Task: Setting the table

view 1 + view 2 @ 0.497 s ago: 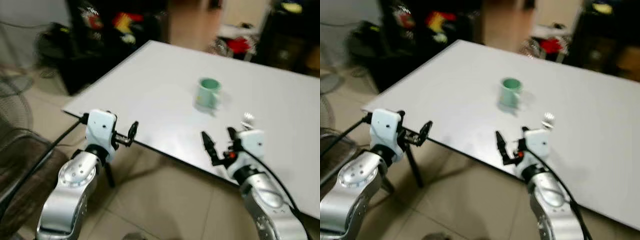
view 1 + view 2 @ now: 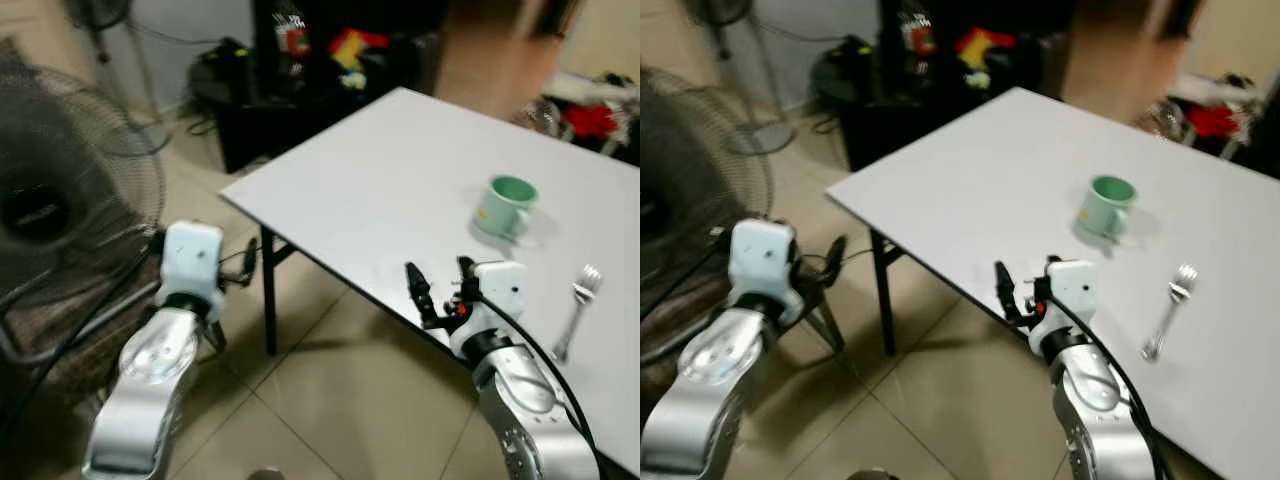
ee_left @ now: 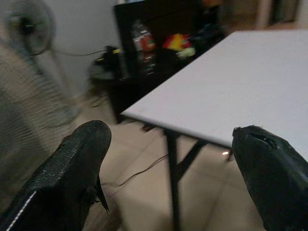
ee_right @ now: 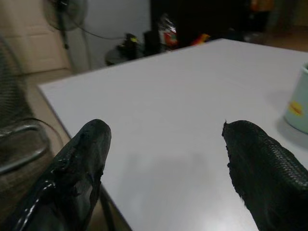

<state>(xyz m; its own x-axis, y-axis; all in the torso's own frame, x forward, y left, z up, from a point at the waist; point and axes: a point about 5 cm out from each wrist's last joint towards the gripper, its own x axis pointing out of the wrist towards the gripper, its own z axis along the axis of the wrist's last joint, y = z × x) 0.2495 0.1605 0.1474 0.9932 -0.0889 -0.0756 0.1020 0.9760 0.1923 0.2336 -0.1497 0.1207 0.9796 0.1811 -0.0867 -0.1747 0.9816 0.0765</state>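
Observation:
A pale green mug (image 2: 508,205) stands upright on the white table (image 2: 400,180). To its right, nearer the front edge, lies a silver fork (image 2: 577,300). My right gripper (image 2: 436,272) hovers open over the table's front edge, short of the mug and left of the fork, with nothing between its fingers. In the right wrist view the mug (image 4: 299,103) is partly cut off at the right edge, off to the right of the open fingers (image 4: 82,163). My left gripper (image 2: 245,265) is open and empty, held over the floor to the left of the table corner (image 3: 144,113).
A large standing fan (image 2: 60,200) is close on my left, with cables trailing on the tiled floor. A black shelf (image 2: 330,50) with colourful items stands behind the table's far corner. A black table leg (image 2: 268,300) stands under the near corner.
The whole picture has shifted, so the camera moved: the table sits further right, and the fan and fork are now plainly in view. Both grippers stay open and empty.

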